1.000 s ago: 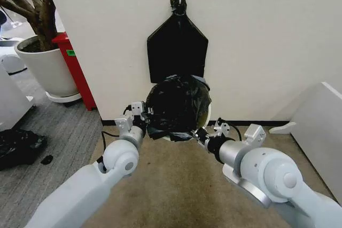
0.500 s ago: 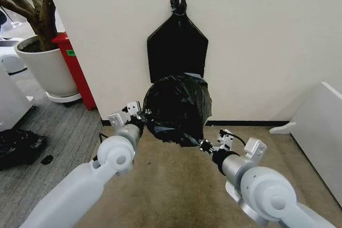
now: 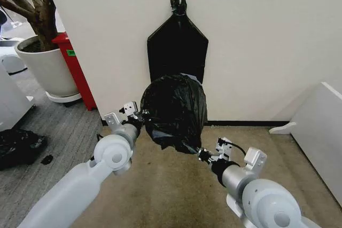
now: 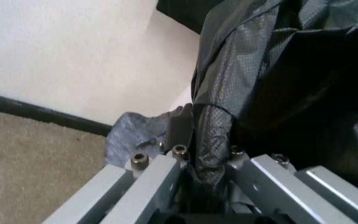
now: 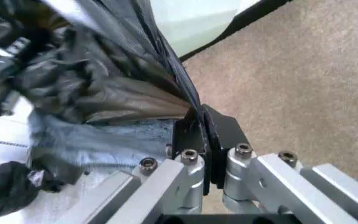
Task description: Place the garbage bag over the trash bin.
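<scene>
The garbage bag [image 3: 173, 110] is a wrinkly black sack spread over the trash bin, stretched between my two grippers. My left gripper [image 3: 140, 117] is shut on its upper left edge; in the left wrist view a fold of the garbage bag [image 4: 260, 70] is pinched in the left gripper [image 4: 207, 161]. My right gripper [image 3: 202, 153] is shut on the bag's lower right corner, nearer to me; the right wrist view shows the right gripper [image 5: 203, 135] clamped on a thin edge of the garbage bag [image 5: 110, 98]. The trash bin is hidden under the bag.
A flat black bundle [image 3: 177, 46] with a knot hangs on the wall above. At the left stand a large white plant pot [image 3: 45, 68] and a red object [image 3: 75, 68]; a dark lumpy bag [image 3: 18, 145] lies on the floor. White furniture [image 3: 320, 126] is at the right.
My right gripper has drawn the bag's lower corner down and toward me. The left gripper stayed at about the same height. The bin's white rim, seen a second ago, is now covered by the bag.
</scene>
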